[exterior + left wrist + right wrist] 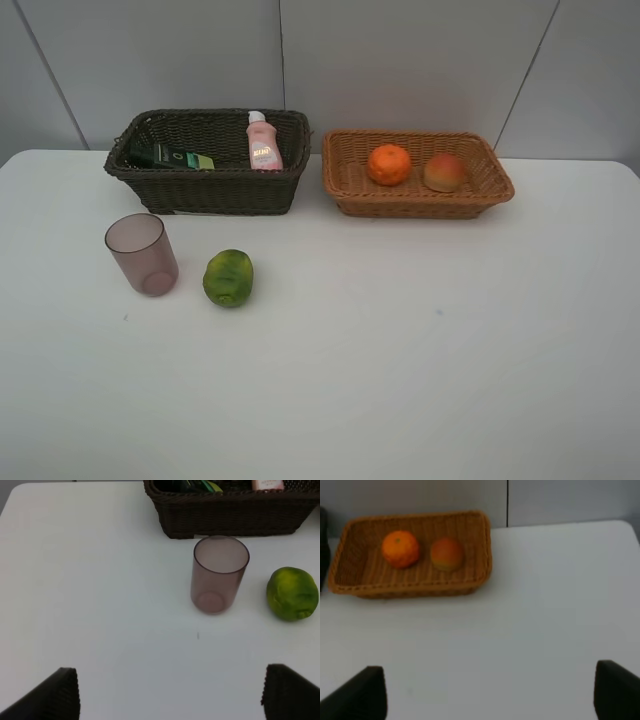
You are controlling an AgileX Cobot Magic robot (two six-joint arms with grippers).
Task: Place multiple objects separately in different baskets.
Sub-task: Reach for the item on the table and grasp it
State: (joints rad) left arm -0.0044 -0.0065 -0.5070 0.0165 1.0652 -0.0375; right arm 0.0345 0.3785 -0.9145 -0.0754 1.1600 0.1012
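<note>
The table (400, 380) lies open along its front edge and right side. At the back edge the dark basket (205, 190) and tan basket (420, 206) stand with a narrow gap between. Toward the left edge, the mauve cup (142, 254) and green fruit (228, 278) stand apart before the dark basket.

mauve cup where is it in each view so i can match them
Exterior high: mauve cup stands left of the green fruit, in front of the dark basket.
Left wrist: cup upright beside the green fruit, just before the dark basket.
Right wrist: not in it.
Shared landmark: the dark basket behind the cup.
</note>
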